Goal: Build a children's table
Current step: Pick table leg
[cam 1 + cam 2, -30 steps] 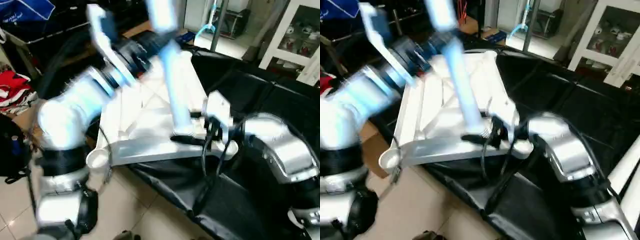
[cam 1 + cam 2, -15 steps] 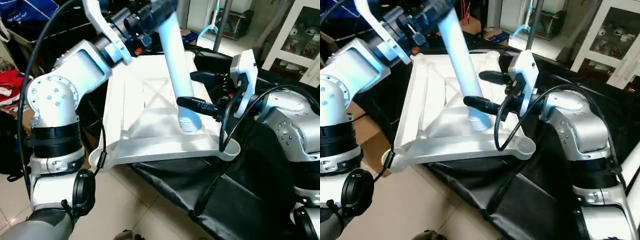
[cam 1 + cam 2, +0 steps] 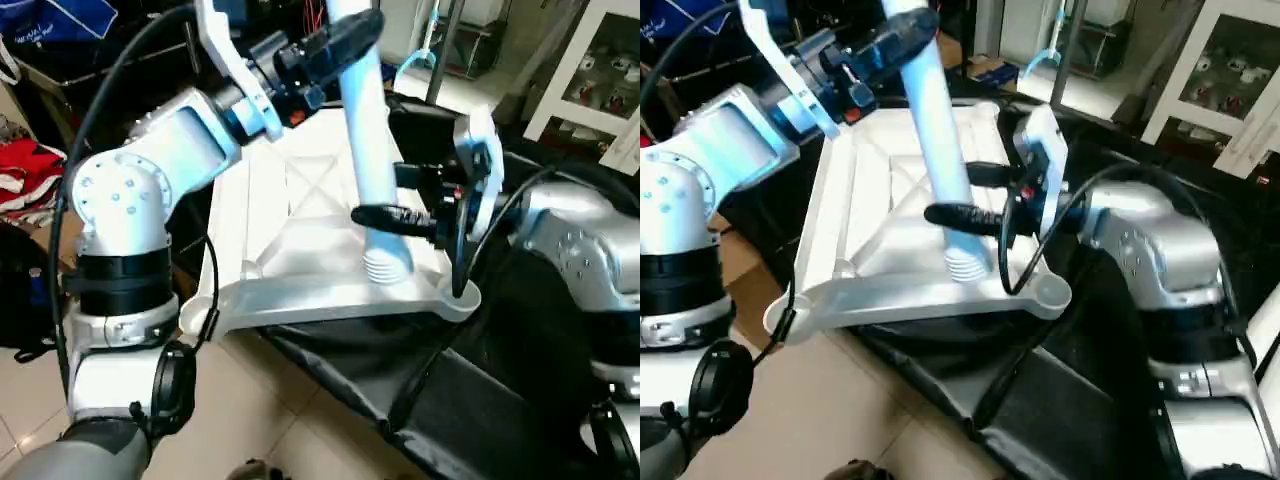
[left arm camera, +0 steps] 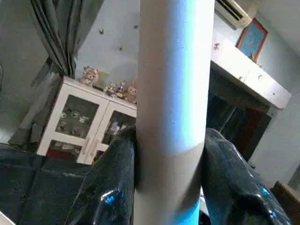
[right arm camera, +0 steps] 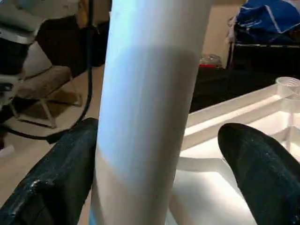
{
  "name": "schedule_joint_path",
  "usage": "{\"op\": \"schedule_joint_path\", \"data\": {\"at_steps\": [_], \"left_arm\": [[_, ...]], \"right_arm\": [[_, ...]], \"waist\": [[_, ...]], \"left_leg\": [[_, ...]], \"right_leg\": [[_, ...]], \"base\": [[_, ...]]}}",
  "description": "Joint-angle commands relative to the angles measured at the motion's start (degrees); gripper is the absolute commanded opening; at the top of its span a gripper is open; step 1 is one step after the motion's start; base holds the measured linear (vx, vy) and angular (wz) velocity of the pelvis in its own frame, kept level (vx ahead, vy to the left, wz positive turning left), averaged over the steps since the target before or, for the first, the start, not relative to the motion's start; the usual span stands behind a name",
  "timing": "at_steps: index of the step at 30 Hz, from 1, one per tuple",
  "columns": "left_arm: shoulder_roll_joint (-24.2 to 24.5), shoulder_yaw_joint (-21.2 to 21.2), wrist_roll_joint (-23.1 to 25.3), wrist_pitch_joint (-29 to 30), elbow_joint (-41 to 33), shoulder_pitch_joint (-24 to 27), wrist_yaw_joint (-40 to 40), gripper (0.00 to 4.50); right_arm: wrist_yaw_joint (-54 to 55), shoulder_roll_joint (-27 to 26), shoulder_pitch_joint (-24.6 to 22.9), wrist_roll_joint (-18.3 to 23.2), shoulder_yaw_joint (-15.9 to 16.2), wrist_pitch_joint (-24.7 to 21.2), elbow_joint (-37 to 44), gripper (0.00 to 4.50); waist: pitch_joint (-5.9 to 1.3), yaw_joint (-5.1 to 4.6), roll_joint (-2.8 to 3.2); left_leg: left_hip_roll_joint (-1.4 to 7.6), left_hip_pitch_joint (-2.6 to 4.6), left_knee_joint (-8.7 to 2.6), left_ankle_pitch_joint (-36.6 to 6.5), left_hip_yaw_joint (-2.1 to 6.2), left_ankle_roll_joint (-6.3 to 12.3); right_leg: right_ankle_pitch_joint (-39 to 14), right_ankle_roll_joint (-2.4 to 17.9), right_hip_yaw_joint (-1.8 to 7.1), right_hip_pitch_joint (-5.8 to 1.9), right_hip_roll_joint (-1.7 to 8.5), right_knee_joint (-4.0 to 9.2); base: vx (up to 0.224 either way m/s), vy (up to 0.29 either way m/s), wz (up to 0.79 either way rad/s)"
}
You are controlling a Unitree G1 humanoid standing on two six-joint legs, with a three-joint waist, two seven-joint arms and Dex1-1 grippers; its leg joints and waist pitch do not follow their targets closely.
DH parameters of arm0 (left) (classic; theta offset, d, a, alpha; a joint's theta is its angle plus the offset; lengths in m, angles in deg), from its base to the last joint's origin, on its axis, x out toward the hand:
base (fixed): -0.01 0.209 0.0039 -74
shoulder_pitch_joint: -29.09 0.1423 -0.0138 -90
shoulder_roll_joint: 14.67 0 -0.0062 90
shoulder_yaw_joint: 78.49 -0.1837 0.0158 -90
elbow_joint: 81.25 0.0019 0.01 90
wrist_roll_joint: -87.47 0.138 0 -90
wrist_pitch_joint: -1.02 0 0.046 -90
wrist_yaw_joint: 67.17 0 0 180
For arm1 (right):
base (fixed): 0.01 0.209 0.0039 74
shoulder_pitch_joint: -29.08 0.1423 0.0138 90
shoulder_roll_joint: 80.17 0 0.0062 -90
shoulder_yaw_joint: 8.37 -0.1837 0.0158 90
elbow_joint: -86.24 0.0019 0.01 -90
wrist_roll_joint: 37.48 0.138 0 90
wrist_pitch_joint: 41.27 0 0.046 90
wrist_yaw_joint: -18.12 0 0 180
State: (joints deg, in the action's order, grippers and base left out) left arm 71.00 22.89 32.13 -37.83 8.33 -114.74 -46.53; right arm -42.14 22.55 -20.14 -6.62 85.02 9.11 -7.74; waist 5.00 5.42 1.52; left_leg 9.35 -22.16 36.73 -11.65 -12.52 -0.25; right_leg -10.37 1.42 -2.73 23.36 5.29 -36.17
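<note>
The white tabletop (image 3: pixel 300 205) lies upside down, its X ribs facing up, on a black-covered surface. My left gripper (image 3: pixel 360 25) is shut on the upper part of a white tube leg (image 3: pixel 370 140). The leg stands nearly upright. Its ribbed lower end (image 3: pixel 965 262) hangs just over the tabletop's near rail, left of the near right corner socket (image 3: pixel 462 297). My right gripper (image 3: pixel 395 195) is open and straddles the leg's lower part. In the right wrist view the leg (image 5: pixel 145 93) leaves a gap to one finger (image 5: pixel 262 164). In the left wrist view both fingers (image 4: pixel 108 187) press the leg (image 4: pixel 173 93).
A black cover (image 3: pixel 480 400) drapes the surface under the tabletop and hangs toward the tiled floor (image 3: pixel 280 420). A white glass-door cabinet (image 3: pixel 600 70) stands at the back right. Red cloth (image 3: pixel 30 180) and dark bags lie at the left. Black cables loop beside both forearms.
My left arm has swung the leg more upright, bringing its ribbed end nearer the tabletop's near rail. My right gripper rose from that rail, opened wider and now straddles the leg.
</note>
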Motion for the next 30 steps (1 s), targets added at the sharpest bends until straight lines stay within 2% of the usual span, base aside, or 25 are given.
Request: {"op": "schedule_joint_path", "data": {"at_steps": [1, 5, 6, 8, 12, 13, 14, 15, 17, 20, 21, 24, 25, 29, 30], "left_arm": [[-0.3, -0.5, -0.1, 0.7, -1.9, -0.4, 0.3, 1.69], [-0.8, -0.7, -0.5, 0.9, -2.1, -0.7, 0.1, 1.68], [-0.6, -1.4, 0.2, 0.9, -2.1, -0.7, 0.3, 1.68], [-0.4, -1.9, 0.7, 0.9, -2.1, -0.6, 0.5, 1.68], [-0.4, -2.0, 0.5, 1.0, -2.2, -0.5, 0.5, 1.68], [0.0, -2.6, 1.0, 1.2, -2.4, -0.4, 0.9, 1.68], [0.4, -3.3, 1.6, 1.4, -2.7, -0.3, 1.5, 1.68], [0.8, -4.1, 2.3, 1.6, -2.9, -0.1, 2.0, 1.68], [1.0, -4.4, 2.4, 1.6, -2.9, 0.0, 2.2, 1.68], [1.9, -6.0, 3.7, 1.3, -3.1, 0.4, 3.2, 1.68], [1.9, -6.2, 3.7, 1.2, -3.1, 0.5, 3.3, 1.68], [1.6, -5.9, 3.4, 1.1, -2.9, 0.4, 3.6, 1.68], [1.6, -5.9, 3.3, 1.1, -2.8, 0.4, 3.6, 1.68], [1.8, -6.1, 4.3, 0.3, -2.1, -0.1, 4.3, 1.68], [1.8, -6.1, 4.5, -0.1, -1.9, -0.3, 4.6, 1.68]], "right_arm": [[-0.7, 0.2, 0.6, -0.4, 1.7, -0.8, 0.0, 4.23], [-0.9, -0.2, 0.8, -1.4, 3.2, -1.6, 0.0, 4.23], [-1.1, 0.0, 0.7, -2.5, 4.6, -1.7, -0.1, 4.23], [-1.1, 0.2, 0.5, -3.1, 5.5, -1.6, 0.0, 4.23], [-0.8, 0.1, 0.5, -3.1, 5.7, -1.6, 0.1, 4.23], [-0.4, 0.0, 0.5, -3.3, 5.7, -1.3, 0.3, 4.23], [0.0, -0.1, 0.4, -3.4, 5.7, -1.1, 0.5, 4.23], [0.2, -0.1, 0.3, -3.5, 5.6, -1.2, 0.7, 4.23], [0.2, -0.2, 0.3, -3.5, 5.6, -1.3, 0.8, 4.23], [0.1, 0.2, 0.0, -3.4, 5.4, -1.7, 1.6, 4.23], [0.1, 0.4, -0.2, -3.2, 5.4, -1.8, 1.9, 3.89], [0.4, 0.4, -0.7, -3.1, 5.2, -2.0, 2.1, 3.85], [0.4, 0.4, -0.8, -3.2, 5.2, -2.0, 2.1, 3.59], [0.4, 0.1, -1.8, -3.2, 5.7, -2.4, 2.8, 3.33], [0.4, 0.1, -2.2, -3.1, 5.8, -2.6, 3.1, 3.12]], "waist": [[-5.59, 0.24, -0.60], [-5.56, 0.24, -0.66], [-5.56, 0.25, -0.70], [-5.49, 0.28, -0.44], [-5.55, 0.29, -0.44], [-5.64, 0.37, -0.09], [-5.61, 0.30, -0.22], [-5.59, 0.32, -0.03], [-5.62, 0.28, -0.13], [-5.56, 0.27, 0.15], [-5.53, 0.26, 0.08], [-5.53, 0.21, 0.16], [-5.56, 0.21, 0.18], [-5.66, 0.26, 0.33], [-5.70, 0.25, 0.22]], "left_leg": [[3.22, 1.22, -3.91, -2.5, 2.28, 2.00], [3.23, 1.14, -3.94, -2.5, 2.33, 1.85], [3.23, 1.16, -3.94, -2.7, 2.32, 1.73], [3.28, 1.23, -4.02, -3.3, 2.37, 1.24], [3.23, 1.17, -4.03, -3.3, 2.41, 0.93], [3.21, 1.22, -3.96, -3.0, 2.45, 0.99], [3.21, 1.25, -4.00, -3.0, 2.41, 1.09], [3.21, 1.24, -4.02, -3.2, 2.46, 1.02], [3.22, 1.27, -4.03, -3.2, 2.43, 0.84], [3.24, 1.31, -4.09, -3.9, 2.44, 0.58], [3.26, 1.35, -4.12, -4.2, 2.44, 0.43], [3.23, 1.31, -4.14, -4.4, 2.46, 0.14], [3.23, 1.34, -4.13, -4.5, 2.46, 0.10], [3.26, 1.36, -4.12, -4.4, 2.51, 0.07], [3.22, 1.35, -4.11, -4.4, 2.48, 0.11]], "right_leg": [[-4.9, 14.1, 2.08, -3.04, 3.14, 3.09], [-5.2, 14.2, 2.07, -3.08, 3.19, 3.12], [-5.5, 14.0, 2.11, -3.08, 3.22, 3.14], [-6.5, 13.7, 2.08, -2.99, 3.22, 3.27], [-5.5, 13.6, 2.12, -3.11, 3.18, 3.14], [-4.9, 13.7, 2.08, -3.07, 3.16, 3.02], [-4.8, 13.7, 2.08, -3.00, 3.09, 3.14], [-5.0, 13.6, 2.06, -3.01, 3.11, 3.07], [-4.7, 13.8, 2.06, -3.04, 3.10, 3.07], [-4.7, 13.9, 2.04, -3.04, 3.10, 3.10], [-4.7, 13.9, 2.07, -3.06, 3.08, 3.16], [-4.4, 14.1, 2.06, -3.13, 3.08, 3.11], [-4.1, 14.3, 2.06, -3.13, 3.10, 3.09], [-3.6, 14.4, 2.03, -3.17, 3.10, 3.04], [-3.4, 14.4, 2.03, -3.21, 3.10, 3.04]], "base": [[0.000, 0.000, 0.00], [0.000, 0.000, 0.00], [0.000, 0.000, 0.00], [0.000, 0.000, 0.00], [0.000, 0.000, 0.00], [0.000, 0.000, 0.00], [0.000, 0.000, 0.00], [0.000, 0.000, 0.00], [0.000, 0.000, 0.00], [0.000, 0.000, 0.00], [0.000, 0.000, 0.00], [0.000, 0.000, 0.00], [0.000, 0.000, 0.00], [0.000, 0.000, 0.00], [0.000, 0.000, 0.00]]}}
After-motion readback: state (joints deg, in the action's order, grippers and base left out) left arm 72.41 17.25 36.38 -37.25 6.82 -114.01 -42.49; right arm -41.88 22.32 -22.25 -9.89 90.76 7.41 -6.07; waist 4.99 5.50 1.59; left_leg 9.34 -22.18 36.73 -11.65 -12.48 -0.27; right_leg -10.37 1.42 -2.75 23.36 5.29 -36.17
